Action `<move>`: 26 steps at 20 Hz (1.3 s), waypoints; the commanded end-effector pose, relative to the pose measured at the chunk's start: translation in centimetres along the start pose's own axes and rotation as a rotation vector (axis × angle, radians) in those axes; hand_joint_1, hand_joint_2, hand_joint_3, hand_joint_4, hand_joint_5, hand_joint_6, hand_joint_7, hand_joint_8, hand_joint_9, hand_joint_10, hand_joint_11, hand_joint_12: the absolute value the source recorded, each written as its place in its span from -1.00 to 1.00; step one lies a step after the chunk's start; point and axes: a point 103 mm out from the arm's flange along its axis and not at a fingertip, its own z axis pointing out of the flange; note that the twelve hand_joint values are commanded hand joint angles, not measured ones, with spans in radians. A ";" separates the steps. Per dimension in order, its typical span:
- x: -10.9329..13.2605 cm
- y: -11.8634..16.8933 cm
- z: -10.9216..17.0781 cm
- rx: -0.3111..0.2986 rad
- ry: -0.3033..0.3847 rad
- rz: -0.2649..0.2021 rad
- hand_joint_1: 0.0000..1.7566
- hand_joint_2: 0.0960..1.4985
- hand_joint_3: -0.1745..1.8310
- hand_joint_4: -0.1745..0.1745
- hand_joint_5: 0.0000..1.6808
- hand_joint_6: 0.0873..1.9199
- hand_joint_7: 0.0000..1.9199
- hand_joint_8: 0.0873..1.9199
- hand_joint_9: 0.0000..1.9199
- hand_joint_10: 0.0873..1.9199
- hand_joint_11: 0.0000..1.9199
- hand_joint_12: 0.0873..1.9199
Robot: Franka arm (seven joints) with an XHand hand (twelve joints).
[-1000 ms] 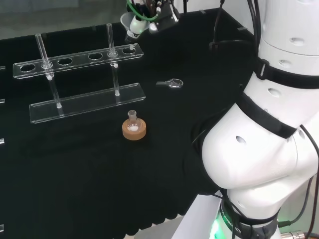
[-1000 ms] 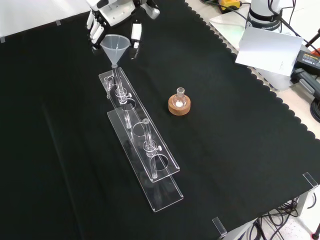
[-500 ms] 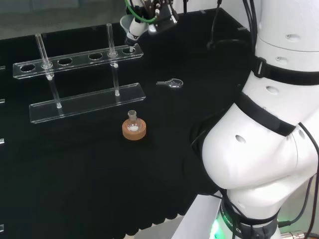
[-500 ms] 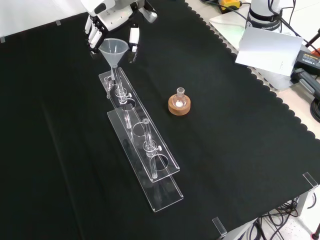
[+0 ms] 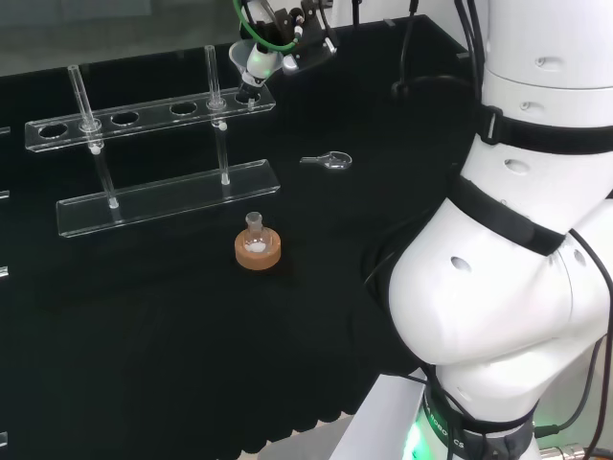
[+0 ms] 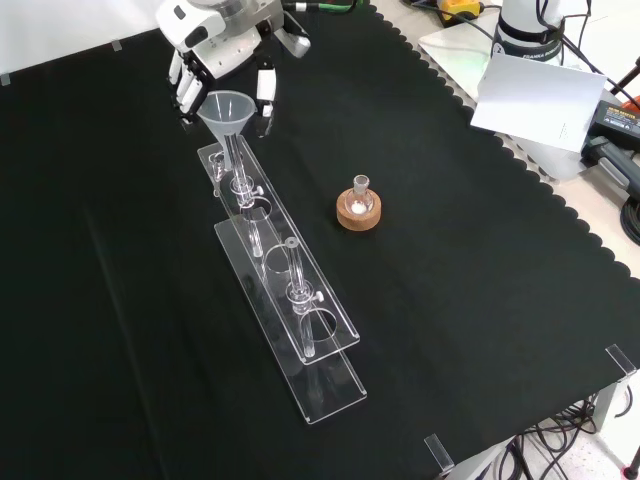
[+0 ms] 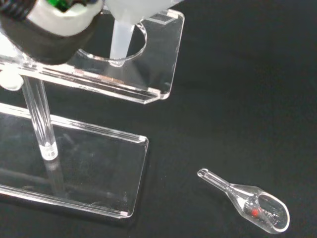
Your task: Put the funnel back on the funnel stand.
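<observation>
Black cloth covers the bench, where the clear conical funnel (image 6: 226, 107), judged light, slippery and fragile, is held at its rim by the curled black-and-white hand (image 6: 222, 62), its stem entering the clear acrylic funnel stand's (image 6: 300, 300) far-end hole.

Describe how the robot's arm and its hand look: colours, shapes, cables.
The arm is glossy white, built of bulky rounded links with black bands at the joints and small dark oval recesses. Black cables run along its upper part, and a green light glows near the base. The hand is white with black segments, black fingertips, and a green cable at the wrist.
</observation>
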 end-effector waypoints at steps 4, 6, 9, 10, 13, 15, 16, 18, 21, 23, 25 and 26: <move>0.4 0.5 1.0 0.023 0.017 -0.025 -0.07 -0.13 -0.24 -0.15 -0.13 -0.21 -0.32 -0.34 0.13 -0.87 -0.24 0.15; 0.5 0.5 1.1 0.021 0.031 -0.034 -0.10 -0.15 -0.25 -0.21 -0.30 -0.26 -0.42 -0.33 0.04 -0.85 -0.31 0.20; 0.6 0.1 1.2 0.017 0.057 -0.051 -0.18 -0.17 -0.30 -0.26 -0.52 -0.54 -0.65 -0.32 -0.19 -0.71 -0.43 0.27; 0.7 -0.1 1.2 0.018 0.069 -0.055 -0.23 -0.18 -0.34 -0.26 -0.58 -0.66 -0.73 -0.32 -0.30 -0.63 -0.48 0.30; 1.1 -0.9 1.1 0.021 0.083 -0.060 -0.34 -0.19 -0.47 -0.25 -0.69 -0.93 -0.90 -0.34 -0.59 -0.39 -0.62 0.39; 1.4 -1.6 0.9 0.021 0.084 -0.055 -0.39 -0.18 -0.54 -0.24 -0.74 -1.00 -0.97 -0.36 -0.71 -0.30 -0.69 0.44; 1.5 -2.1 0.8 0.012 0.082 -0.052 -0.41 -0.18 -0.56 -0.23 -0.75 -1.00 -0.99 -0.38 -0.75 -0.27 -0.71 0.46; 1.6 -3.2 0.4 -0.022 0.077 -0.046 -0.43 -0.18 -0.59 -0.22 -0.77 -1.00 -1.00 -0.43 -0.79 -0.25 -0.75 0.47; 1.6 -4.9 -0.3 -0.066 0.085 -0.038 -0.44 -0.17 -0.61 -0.23 -0.77 -1.00 -0.99 -0.43 -0.80 -0.23 -0.77 0.49; 1.5 -6.2 -0.7 -0.085 0.088 -0.029 -0.43 -0.16 -0.63 -0.24 -0.75 -1.00 -0.97 -0.40 -0.77 -0.25 -0.76 0.49; 1.1 -7.8 -1.0 -0.101 0.096 -0.017 -0.42 -0.15 -0.64 -0.25 -0.72 -1.00 -0.96 -0.38 -0.74 -0.26 -0.75 0.48; 0.9 -8.5 -1.2 -0.105 0.098 -0.009 -0.42 -0.14 -0.64 -0.25 -0.71 -1.00 -0.95 -0.37 -0.73 -0.27 -0.75 0.48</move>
